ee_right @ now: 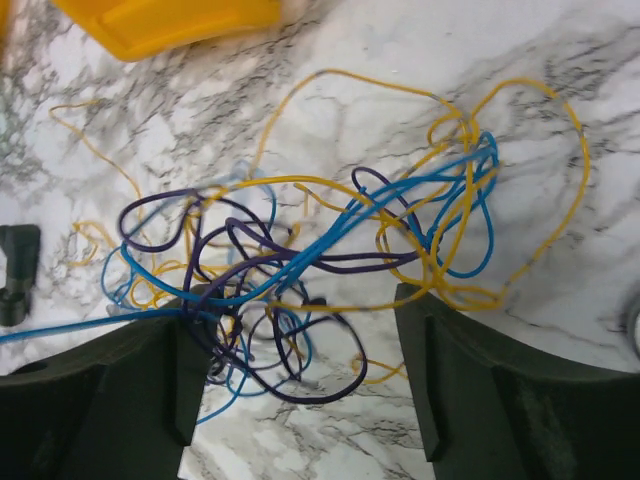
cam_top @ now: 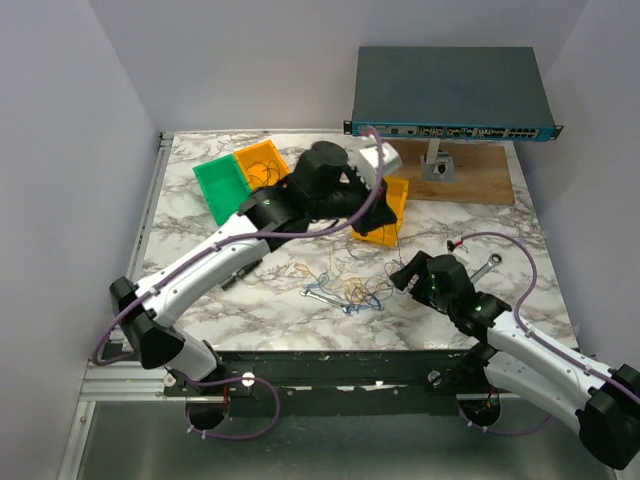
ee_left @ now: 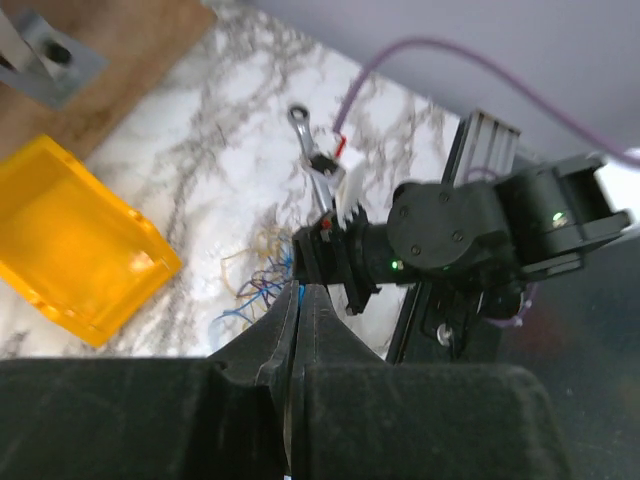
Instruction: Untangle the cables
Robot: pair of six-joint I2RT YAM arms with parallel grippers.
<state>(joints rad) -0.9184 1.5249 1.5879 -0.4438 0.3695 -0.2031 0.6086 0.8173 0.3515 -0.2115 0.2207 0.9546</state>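
The cables (ee_right: pixel 300 250) are a loose tangle of thin blue, yellow and dark purple strands on the marble table. They show small in the top view (cam_top: pixel 350 290) and in the left wrist view (ee_left: pixel 255 285). My left gripper (ee_left: pixel 300 295) is shut on a blue strand and is raised over the yellow bin (cam_top: pixel 392 182). A thin strand runs down from it to the tangle. My right gripper (ee_right: pixel 300 380) is open, its fingers (ee_right: pixel 150 380) wide apart over the near part of the tangle; it sits at the tangle's right edge (cam_top: pixel 408 272).
A yellow bin (cam_top: pixel 385 215) stands behind the tangle, with green (cam_top: pixel 222 185) and orange (cam_top: pixel 262 160) bins at back left. A network switch (cam_top: pixel 450 95) stands on a wooden board (cam_top: pixel 480 180). A silver wrench (cam_top: pixel 482 267) lies right of my right gripper.
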